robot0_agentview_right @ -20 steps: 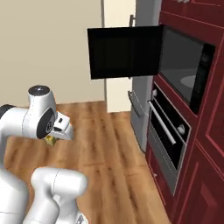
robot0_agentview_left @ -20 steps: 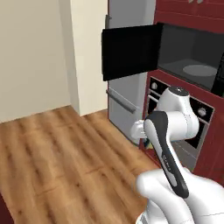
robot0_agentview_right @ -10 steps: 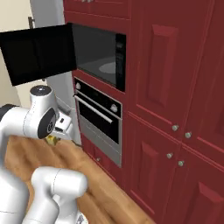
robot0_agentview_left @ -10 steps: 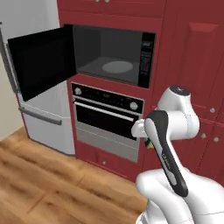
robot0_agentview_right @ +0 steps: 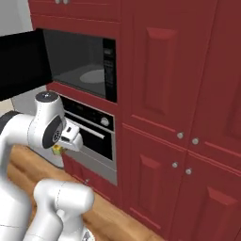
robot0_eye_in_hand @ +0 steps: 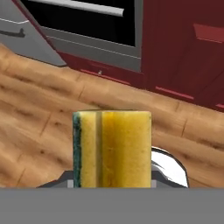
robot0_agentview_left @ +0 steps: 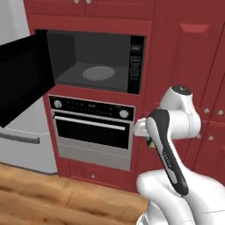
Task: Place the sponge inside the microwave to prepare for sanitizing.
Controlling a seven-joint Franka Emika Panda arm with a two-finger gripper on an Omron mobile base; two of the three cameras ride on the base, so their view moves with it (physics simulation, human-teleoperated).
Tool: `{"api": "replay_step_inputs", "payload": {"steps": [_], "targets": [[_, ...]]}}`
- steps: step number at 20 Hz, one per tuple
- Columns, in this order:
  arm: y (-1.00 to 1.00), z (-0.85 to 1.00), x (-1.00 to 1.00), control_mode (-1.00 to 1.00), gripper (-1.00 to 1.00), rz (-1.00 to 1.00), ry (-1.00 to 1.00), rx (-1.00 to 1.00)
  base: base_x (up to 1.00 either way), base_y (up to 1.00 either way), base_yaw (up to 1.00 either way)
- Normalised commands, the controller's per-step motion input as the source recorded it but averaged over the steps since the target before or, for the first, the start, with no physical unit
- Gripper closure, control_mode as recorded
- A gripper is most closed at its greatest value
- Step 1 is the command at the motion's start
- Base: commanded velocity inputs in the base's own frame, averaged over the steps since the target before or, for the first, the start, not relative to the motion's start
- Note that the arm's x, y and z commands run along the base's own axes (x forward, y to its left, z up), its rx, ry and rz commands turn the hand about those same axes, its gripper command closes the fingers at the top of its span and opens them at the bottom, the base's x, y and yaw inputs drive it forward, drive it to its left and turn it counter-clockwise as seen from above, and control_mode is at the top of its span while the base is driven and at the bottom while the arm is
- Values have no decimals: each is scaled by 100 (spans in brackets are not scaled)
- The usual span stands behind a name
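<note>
The sponge (robot0_eye_in_hand: 113, 148) stands upright in the hand view, a yellow porous block with a thin green scouring layer on its left edge. Its lower part is hidden by the grey gripper body, the jaws show at both sides of it, and the block hangs above the floor and seems gripped by them. In the right base view, a small yellow-green bit shows under the gripper (robot0_agentview_right: 60, 148), beside the white arm, and most of the sponge is hidden there.

The microwave (robot0_agentview_left: 94, 61) is above, built into the red cabinets. Its black glass door (robot0_agentview_left: 19, 83) is swung open to the left, and the grey inside holds a round flat turntable plate (robot0_agentview_left: 98, 73). A button panel (robot0_agentview_left: 136, 63) is on its right side.

Below it is a black and silver oven (robot0_agentview_left: 92, 132) with a horizontal bar handle. The wooden plank floor (robot0_eye_in_hand: 39, 109) lies under the sponge.
</note>
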Motion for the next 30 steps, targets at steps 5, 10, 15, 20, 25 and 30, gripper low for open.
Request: {"api": "replay_step_inputs", "payload": {"steps": [5,10,15,20,25,30], "targets": [[0,0,0,100,100,0,0,0,53,47,-34],[0,0,0,100,100,0,0,0,47,50,-37],[0,0,0,100,100,0,0,0,47,64,-8],[0,0,0,100,100,0,0,0,60,60,0],[0,0,0,100,100,0,0,0,66,29,-9],[0,0,0,100,100,0,0,0,41,26,-24]]}}
